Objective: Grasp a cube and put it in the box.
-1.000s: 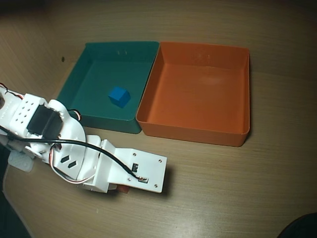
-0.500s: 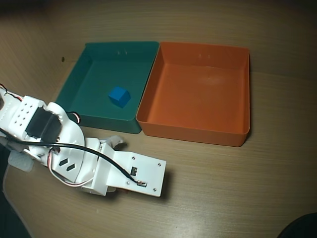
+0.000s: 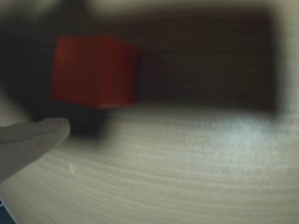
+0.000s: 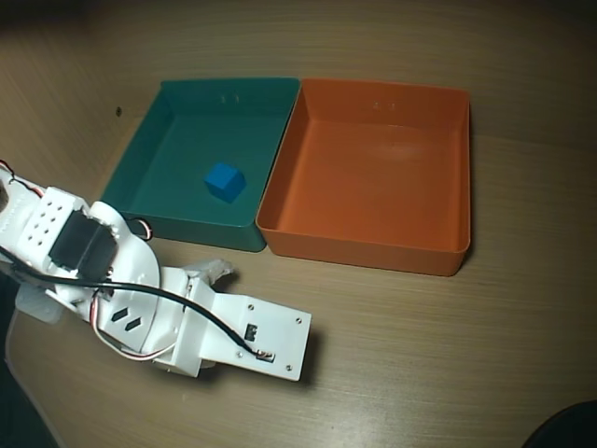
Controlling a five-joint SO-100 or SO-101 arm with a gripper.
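The end effector (image 4: 216, 273) sits low over the table (image 4: 448, 355) at about seven o'clock in the overhead view, its white body hiding most of the fingers, so I cannot tell whether they are apart or closed on anything. In the wrist view one pale fingertip (image 3: 32, 140) enters from nine o'clock, and the cube (image 3: 96, 72) shows blurred at about ten o'clock, resting on the wood just beyond that tip and seemingly not touching it. From above the cube is hidden under the arm. The box (image 4: 373, 177) stands empty at one o'clock, wall to wall with the teal tray (image 4: 187, 149) that holds a blue cube (image 4: 224, 181). The step in hand looks like the grasp itself; next the fingers need to straddle the cube squarely and close before any lift toward the box.
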